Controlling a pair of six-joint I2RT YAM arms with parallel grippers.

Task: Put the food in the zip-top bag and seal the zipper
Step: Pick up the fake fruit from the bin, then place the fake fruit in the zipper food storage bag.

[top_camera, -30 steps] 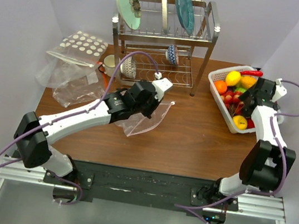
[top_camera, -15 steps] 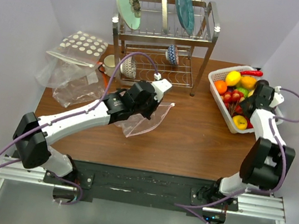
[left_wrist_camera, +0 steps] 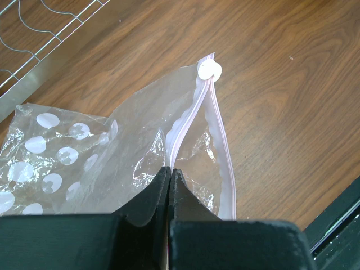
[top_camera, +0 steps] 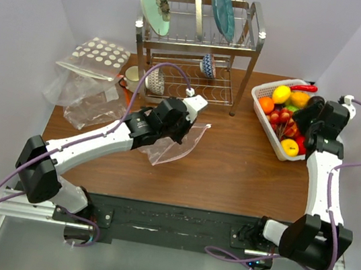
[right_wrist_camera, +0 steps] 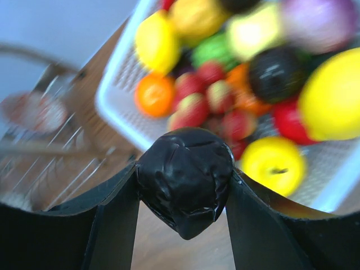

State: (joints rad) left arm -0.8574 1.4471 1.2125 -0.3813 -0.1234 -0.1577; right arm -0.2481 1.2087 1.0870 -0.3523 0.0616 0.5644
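My left gripper [left_wrist_camera: 170,171] is shut on the mouth edge of the see-through zip-top bag [left_wrist_camera: 140,129], which it holds up above the table. Its pink zipper [left_wrist_camera: 226,157] gapes open and runs to a white slider [left_wrist_camera: 208,70]. From above, the left gripper [top_camera: 185,127] sits over the bag [top_camera: 178,147] at mid-table. My right gripper [right_wrist_camera: 184,185] is shut on a dark purple, wrinkled food piece [right_wrist_camera: 185,180], held above the near side of the white basket [right_wrist_camera: 121,107]. The basket [top_camera: 264,124] holds a lemon [top_camera: 281,94], an orange [top_camera: 266,104], red pieces and more fruit.
A metal dish rack [top_camera: 194,42] with plates stands at the back centre. A polka-dot bag [top_camera: 100,55] and crumpled clear plastic [top_camera: 83,103] lie at the back left, and the lower part of the zip-top bag is dotted. Walls close in on both sides.
The right gripper closed on the dark piece in the basket and lifted it up and slightly right. The left arm and the bag have not moved.
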